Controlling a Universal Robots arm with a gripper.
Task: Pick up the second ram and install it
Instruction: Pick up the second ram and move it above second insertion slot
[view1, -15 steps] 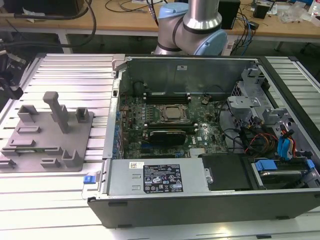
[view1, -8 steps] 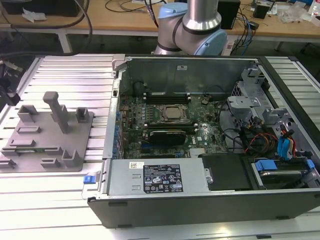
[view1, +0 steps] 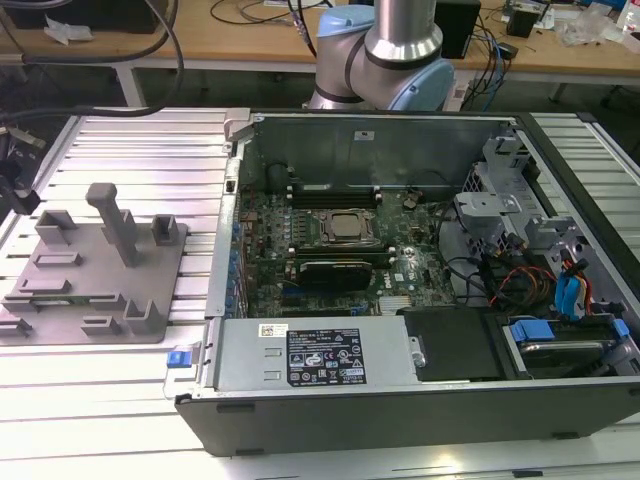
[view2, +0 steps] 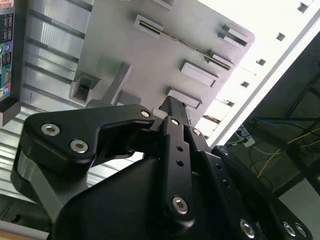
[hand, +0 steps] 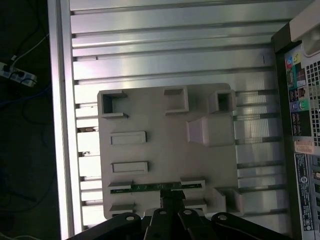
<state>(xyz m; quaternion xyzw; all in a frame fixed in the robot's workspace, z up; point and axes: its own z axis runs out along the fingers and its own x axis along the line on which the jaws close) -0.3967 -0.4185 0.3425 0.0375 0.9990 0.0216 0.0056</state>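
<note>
In the exterior view, a grey fixture plate (view1: 100, 290) sits to the exterior view's left of the open computer case (view1: 400, 380). In the first wrist view, the second ram (hand: 155, 187) stands on edge in a slot of that plate. The gripper (hand: 172, 199) is well above it, jaws drawn together and empty. In the second wrist view, the gripper points at the plate, apart from the ram.

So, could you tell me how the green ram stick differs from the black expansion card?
The second ram is green and stands on edge in the grey fixture, outside the case; the expansion card is black and seated on the motherboard inside it. The claw is well above the second ram, away from the expansion card. Both are long boards.
</note>
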